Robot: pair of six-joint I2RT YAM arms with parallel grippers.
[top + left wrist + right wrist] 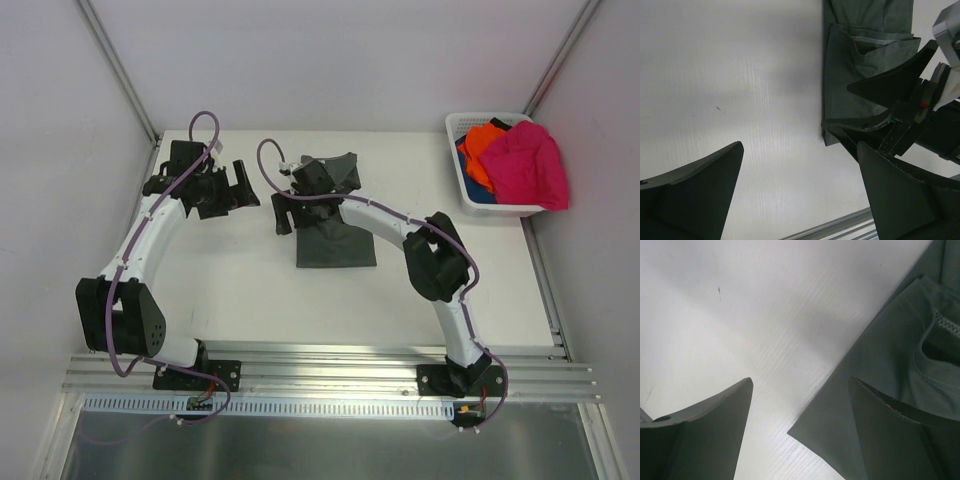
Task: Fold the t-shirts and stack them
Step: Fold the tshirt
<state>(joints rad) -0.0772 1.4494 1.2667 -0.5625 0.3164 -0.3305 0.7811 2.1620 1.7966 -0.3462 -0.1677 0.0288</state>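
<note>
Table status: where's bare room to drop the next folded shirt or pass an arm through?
Bare: the wide strip between the dark folded shirt and the near edge of the table; also the far patch between shirt and basket. Crowded: far centre, where the left pincer and right pincer hang open at the shirt's left side.

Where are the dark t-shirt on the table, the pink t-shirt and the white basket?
dark t-shirt (335,248): top view, its lower middle.
pink t-shirt (530,165): top view, its middle.
white basket (500,209): top view, its near wall.
</note>
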